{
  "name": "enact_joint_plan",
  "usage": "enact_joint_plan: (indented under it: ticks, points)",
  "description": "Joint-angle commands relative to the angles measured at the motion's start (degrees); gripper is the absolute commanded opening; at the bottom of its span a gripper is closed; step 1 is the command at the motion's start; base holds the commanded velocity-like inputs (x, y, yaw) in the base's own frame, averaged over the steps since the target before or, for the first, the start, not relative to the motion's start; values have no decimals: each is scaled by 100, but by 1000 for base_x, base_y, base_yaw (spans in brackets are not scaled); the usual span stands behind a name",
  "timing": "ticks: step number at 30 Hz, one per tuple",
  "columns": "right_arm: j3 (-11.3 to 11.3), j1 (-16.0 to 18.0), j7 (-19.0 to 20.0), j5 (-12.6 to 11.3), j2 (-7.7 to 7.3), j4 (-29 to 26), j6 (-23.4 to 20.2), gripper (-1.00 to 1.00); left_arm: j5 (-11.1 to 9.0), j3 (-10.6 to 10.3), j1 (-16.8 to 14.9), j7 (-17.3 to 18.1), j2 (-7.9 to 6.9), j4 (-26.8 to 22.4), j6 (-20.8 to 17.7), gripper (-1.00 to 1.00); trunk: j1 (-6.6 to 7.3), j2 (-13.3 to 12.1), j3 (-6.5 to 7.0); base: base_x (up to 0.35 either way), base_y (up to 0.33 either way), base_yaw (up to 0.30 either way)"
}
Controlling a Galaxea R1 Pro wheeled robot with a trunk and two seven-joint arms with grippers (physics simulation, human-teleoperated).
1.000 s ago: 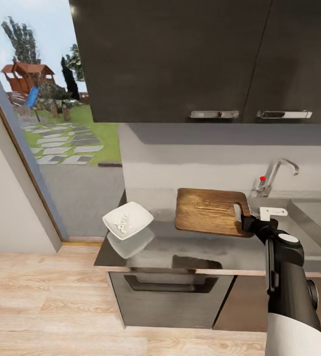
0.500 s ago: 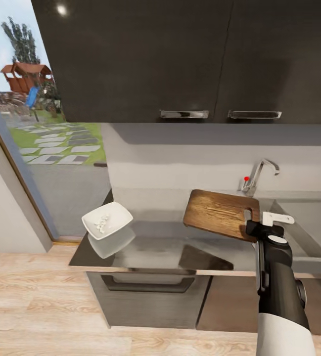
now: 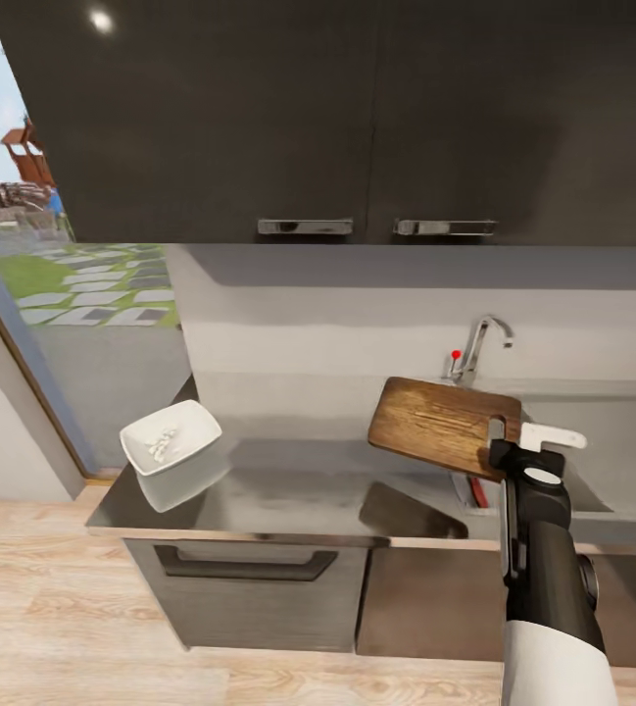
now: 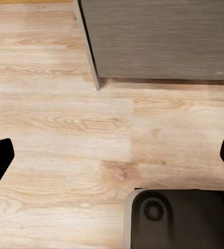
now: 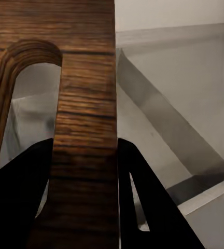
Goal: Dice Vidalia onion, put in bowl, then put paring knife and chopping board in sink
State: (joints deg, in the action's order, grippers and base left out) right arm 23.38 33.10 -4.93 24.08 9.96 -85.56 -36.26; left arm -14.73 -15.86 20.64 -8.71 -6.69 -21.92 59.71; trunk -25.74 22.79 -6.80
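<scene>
Grey steel runs the length of the bench [image 3: 288, 490] ahead of you, under dark wall cabinets [image 3: 337, 118], with the sink [image 3: 592, 441] at its right end beneath the chrome tap [image 3: 479, 348]. Next in size, the chopping board [image 3: 440, 425] is off the bench, tilted, and its slot end hangs at the sink's near-left corner. Your right end effector [image 3: 511, 453] is clamped on that end: the right wrist view shows the dark fingers [image 5: 143, 202] pressed to both faces of the wooden bar beside the slot. The white bowl [image 3: 171, 438] sits well apart at the bench's left end with pale diced onion [image 3: 163, 443] in it, so dicing and transfer look done. A reddish handle [image 3: 476, 490] peeks from under the board at the basin's edge, likely the paring knife, though you cannot be sure. What remains is lowering the board into the basin. Your left end effector [image 4: 112, 161] hangs spread wide over the wooden floor [image 4: 65, 119], holding nothing.
</scene>
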Motion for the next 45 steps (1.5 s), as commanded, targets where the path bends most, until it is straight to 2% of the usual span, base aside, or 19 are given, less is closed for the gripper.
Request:
enact_joint_plan:
  ticks: [1,7,8,11,12,13,16,18,22,26,31,38,45]
  points:
    - [0,6,-131,-9,4,-5,-22,-100,-12,-49,2,-60,-8,-14,5,100,-4,13,-11,0,-317,0]
    - [-1,4,-963,-31,4,25,-14,-100,-12,-49,2,-61,-8,-14,5,100,-4,13,-11,0,-317,0]
    - [-1,9,-1138,-141,4,90,-14,-100,-12,-49,2,-61,-8,-14,5,100,-4,13,-11,0,-317,0]
    - [-4,11,-1732,-695,4,263,16,-100,-12,-49,2,-61,-10,-14,5,100,-4,13,-11,0,-308,0]
    - [-5,12,-1856,-791,4,294,45,-100,-12,-49,2,-61,-10,-14,5,100,-4,13,-11,0,-267,0]
    - [-8,12,-2574,-1344,4,549,374,-100,-12,-49,2,-59,-13,-14,10,100,-4,13,-11,0,-96,0]
    - [-64,12,-3478,-2000,4,976,967,-100,-12,-49,2,-54,-16,-20,16,100,-4,13,-11,0,-42,0]
    - [-253,12,-3990,-2304,4,1173,1306,-100,-12,-49,2,-53,-16,-22,20,100,-4,13,-11,0,-13,0]
    - [-694,12,-4641,-2825,4,1314,1841,-100,-12,-49,2,-52,-16,-23,23,100,-4,13,-11,73,-4,0]
    - [-766,12,-4986,-3176,4,1328,1987,-100,-12,-49,2,-52,-16,-30,23,100,-4,13,-11,277,0,0]
    - [-773,12,-5400,-3294,4,1330,2202,-100,-12,-49,2,-52,-16,-32,23,100,-4,13,-11,310,0,0]
    - [-781,11,-5484,-3547,4,1331,2270,-100,-12,-49,2,-59,-16,-32,25,100,-4,13,-22,91,0,0]
    - [-785,11,-5491,-3687,4,1339,2281,-100,-12,-49,2,-57,-16,-32,29,100,-4,13,-82,3,0,0]
